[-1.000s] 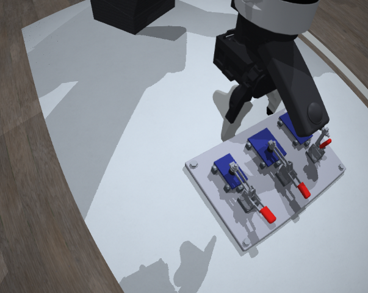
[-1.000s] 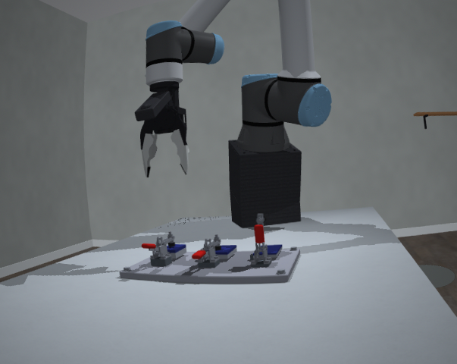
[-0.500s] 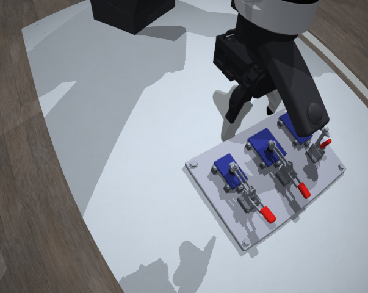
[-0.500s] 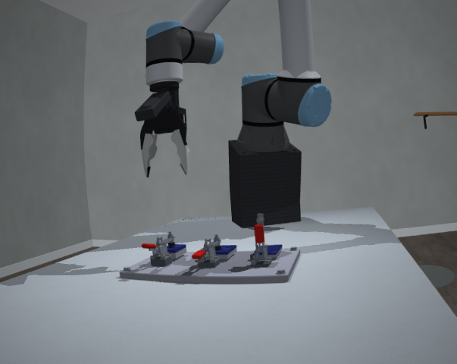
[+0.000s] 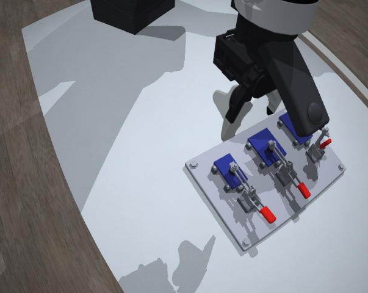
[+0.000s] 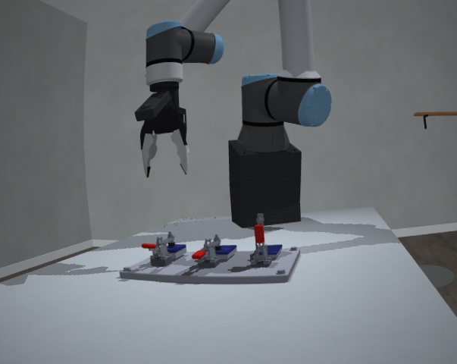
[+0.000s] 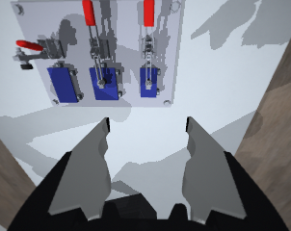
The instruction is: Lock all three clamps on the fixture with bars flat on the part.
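Observation:
The gripper (image 5: 246, 124) (image 6: 166, 174) (image 7: 147, 124) is open and empty, high above the fixture plate (image 5: 202, 170) (image 6: 220, 278) (image 7: 131, 93), beyond the blue parts' side. One end clamp's red handle (image 5: 325, 143) (image 6: 258, 233) (image 7: 29, 45) is raised, its bar lifted off its blue part (image 7: 64, 85). The middle clamp's handle (image 5: 303, 190) (image 6: 198, 254) (image 7: 89, 12) points outward and down, its bar over its part. The other end clamp's handle (image 5: 268, 214) (image 6: 148, 246) (image 7: 148, 12) looks nearly level, its bar over its part. Whether either is locked cannot be told.
The robot's black pedestal (image 5: 130, 14) (image 6: 265, 183) stands at the back of the table. Bolt heads (image 5: 193, 163) (image 6: 280, 271) stand at the plate's corners, and small studs surround the blue parts. The gripper's dark housing covers part of the raised clamp's blue part in the top view.

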`<state>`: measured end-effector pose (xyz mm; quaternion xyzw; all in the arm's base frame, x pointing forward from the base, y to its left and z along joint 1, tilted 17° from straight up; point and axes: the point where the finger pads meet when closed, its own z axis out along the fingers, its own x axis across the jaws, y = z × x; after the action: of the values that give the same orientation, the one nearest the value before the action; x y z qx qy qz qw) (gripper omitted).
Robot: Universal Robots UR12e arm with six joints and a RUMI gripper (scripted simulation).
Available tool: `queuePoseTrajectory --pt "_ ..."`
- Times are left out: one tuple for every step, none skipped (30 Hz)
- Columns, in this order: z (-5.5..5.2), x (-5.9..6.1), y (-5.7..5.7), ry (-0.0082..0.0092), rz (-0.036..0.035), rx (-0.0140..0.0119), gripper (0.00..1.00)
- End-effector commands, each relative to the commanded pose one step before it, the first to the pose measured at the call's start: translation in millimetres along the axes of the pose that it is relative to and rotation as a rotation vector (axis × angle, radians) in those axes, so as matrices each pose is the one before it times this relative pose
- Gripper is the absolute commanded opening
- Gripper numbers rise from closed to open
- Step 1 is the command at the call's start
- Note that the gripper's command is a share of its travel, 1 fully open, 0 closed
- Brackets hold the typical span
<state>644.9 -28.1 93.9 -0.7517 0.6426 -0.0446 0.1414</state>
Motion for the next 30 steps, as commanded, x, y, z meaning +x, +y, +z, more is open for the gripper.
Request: queuePoseTrajectory --pt "-0.27 0.26 0.01 0.00064 0.00088 0.00064 0.59" --pt "0.0 0.0 0.0 0.0 -0.00001 -0.00001 0.59" --pt "0.0 0.0 0.0 0.0 -0.00001 -0.00001 0.59" --pt "0.0 0.0 0.0 0.0 -0.00001 -0.00001 0.59" --pt "0.0 0.0 0.0 0.0 -0.00001 -0.00001 0.59" --pt "0.0 0.0 0.0 0.0 0.0 0.0 0.59" --pt "0.0 0.0 0.0 0.0 0.0 0.0 0.59" --pt "0.0 0.0 0.0 0.0 -0.00001 -0.00001 0.59" --pt "0.0 0.0 0.0 0.0 -0.00001 -0.00001 0.59" --pt "0.0 0.0 0.0 0.0 -0.00001 -0.00001 0.59" --pt "0.0 0.0 0.0 0.0 -0.00001 -0.00001 0.59" --pt "0.0 0.0 0.0 0.0 -0.00001 -0.00001 0.59" --pt "0.0 0.0 0.0 0.0 -0.00001 -0.00001 0.59" --pt "0.0 0.0 0.0 0.0 -0.00001 -0.00001 0.59" --pt "0.0 0.0 0.0 0.0 -0.00001 -0.00001 0.59" --pt "0.0 0.0 0.0 0.0 -0.00001 -0.00001 0.59" --pt "0.0 0.0 0.0 0.0 -0.00001 -0.00001 0.59" --pt "0.0 0.0 0.0 0.0 -0.00001 -0.00001 0.59" --pt "0.0 0.0 0.0 0.0 -0.00001 -0.00001 0.59" --pt "0.0 0.0 0.0 0.0 -0.00001 -0.00001 0.59" --pt "0.0 0.0 0.0 0.0 -0.00001 -0.00001 0.59" --pt "0.0 0.0 0.0 0.0 -0.00001 -0.00001 0.59" --pt "0.0 0.0 0.0 0.0 0.0 0.0 0.59" --pt "0.0 0.0 0.0 0.0 0.0 0.0 0.59" --pt "0.0 0.0 0.0 0.0 -0.00001 -0.00001 0.28" --pt "0.0 0.0 0.0 0.0 -0.00001 -0.00001 0.28" --pt "0.0 0.0 0.0 0.0 -0.00001 -0.00001 0.28" --pt "0.0 0.0 0.0 0.0 -0.00001 -0.00001 0.28" --pt "0.0 0.0 0.0 0.0 -0.00001 -0.00001 0.28" --pt "0.0 0.0 0.0 0.0 -0.00001 -0.00001 0.28"
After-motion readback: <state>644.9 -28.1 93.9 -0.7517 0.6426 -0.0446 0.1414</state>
